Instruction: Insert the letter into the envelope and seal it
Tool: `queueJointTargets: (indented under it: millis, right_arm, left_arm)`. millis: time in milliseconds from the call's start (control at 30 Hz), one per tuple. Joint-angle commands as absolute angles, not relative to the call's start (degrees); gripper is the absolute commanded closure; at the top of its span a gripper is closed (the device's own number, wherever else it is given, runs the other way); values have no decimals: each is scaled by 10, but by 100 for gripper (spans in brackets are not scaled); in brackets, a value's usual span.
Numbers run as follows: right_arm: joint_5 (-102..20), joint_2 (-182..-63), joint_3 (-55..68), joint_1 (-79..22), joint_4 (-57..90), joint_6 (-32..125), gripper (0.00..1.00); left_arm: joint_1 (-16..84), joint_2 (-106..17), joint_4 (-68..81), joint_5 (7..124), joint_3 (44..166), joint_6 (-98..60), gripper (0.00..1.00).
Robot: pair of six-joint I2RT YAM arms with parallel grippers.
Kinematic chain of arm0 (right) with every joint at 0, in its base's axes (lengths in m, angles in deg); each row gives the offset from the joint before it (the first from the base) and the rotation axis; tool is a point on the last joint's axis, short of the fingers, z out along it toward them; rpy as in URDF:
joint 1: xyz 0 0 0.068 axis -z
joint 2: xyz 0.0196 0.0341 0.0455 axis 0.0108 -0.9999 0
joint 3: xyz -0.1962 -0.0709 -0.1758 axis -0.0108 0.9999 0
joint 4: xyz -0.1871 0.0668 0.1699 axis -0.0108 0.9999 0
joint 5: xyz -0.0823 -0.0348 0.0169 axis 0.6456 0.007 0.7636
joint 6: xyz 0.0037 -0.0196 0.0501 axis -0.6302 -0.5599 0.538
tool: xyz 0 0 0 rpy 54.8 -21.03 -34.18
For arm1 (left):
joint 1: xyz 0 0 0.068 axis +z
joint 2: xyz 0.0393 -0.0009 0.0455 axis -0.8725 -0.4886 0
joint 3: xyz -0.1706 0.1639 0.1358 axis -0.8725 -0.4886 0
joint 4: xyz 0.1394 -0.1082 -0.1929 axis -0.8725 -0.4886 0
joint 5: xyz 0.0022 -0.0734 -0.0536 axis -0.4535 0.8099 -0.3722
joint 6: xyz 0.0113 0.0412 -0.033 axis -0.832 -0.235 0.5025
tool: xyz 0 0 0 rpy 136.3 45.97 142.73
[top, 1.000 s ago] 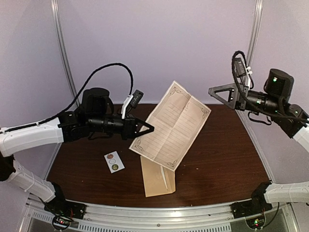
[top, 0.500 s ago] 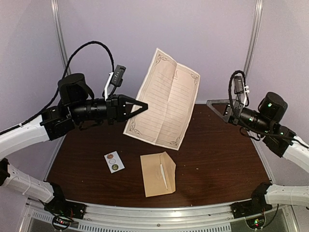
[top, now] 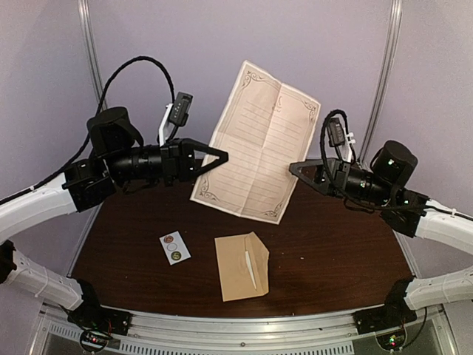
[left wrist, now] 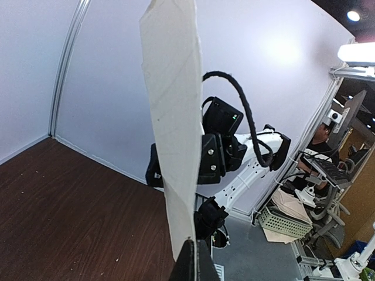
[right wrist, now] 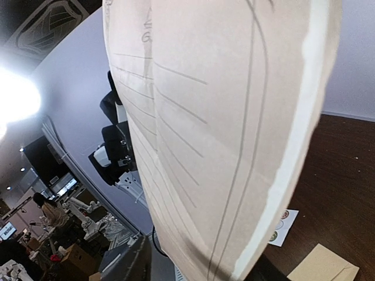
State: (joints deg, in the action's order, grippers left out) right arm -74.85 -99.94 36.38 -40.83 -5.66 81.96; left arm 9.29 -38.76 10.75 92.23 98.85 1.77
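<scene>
Cream lined letter hangs above the brown counter, the left arm with jaws pinched shut on its left edge, the right arm with jaws around its right edge, grip unclear, while the tan envelope lies flat on the counter below.

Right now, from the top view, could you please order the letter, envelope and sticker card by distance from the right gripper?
1. Letter, aloft, at the right gripper.
2. Envelope, lying below, front centre.
3. Sticker card, farther left.
</scene>
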Motion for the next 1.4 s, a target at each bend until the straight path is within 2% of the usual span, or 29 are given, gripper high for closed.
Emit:
queueJointTargets:
  millis: [0, 200, 367, 600, 667, 800, 967, 1233, 1367]
  right_arm:
    - [-744, -990, 349, -412, -95, 823, 62]
    - [-726, -983, 356, -413, -110, 834, 78]
    - [-705, -970, 361, -413, -101, 828, 100]
    - [-675, -950, 361, -413, -61, 809, 99]
    - [-666, -944, 361, -413, -47, 803, 71]
    - [-665, -922, 364, -412, -62, 805, 39]
    - [-668, -901, 345, -412, -54, 796, 28]
    - [-616, -843, 307, -412, 46, 746, 5]
    - [-599, -817, 293, -412, 72, 733, 0]
  left_arm:
    - [96, -393, 139, 931, 1005, 16, 100]
    - [96, -392, 142, 932, 1002, 18, 100]
    - [96, -387, 136, 916, 997, 18, 100]
    - [96, -376, 116, 863, 993, 18, 100]
    - [96, -372, 113, 849, 992, 16, 100]
    - [97, -376, 94, 855, 992, -1, 100]
    - [101, -385, 65, 872, 992, -26, 100]
    - [117, -374, 63, 851, 974, -23, 100]
    - [123, -372, 63, 852, 969, -18, 100]
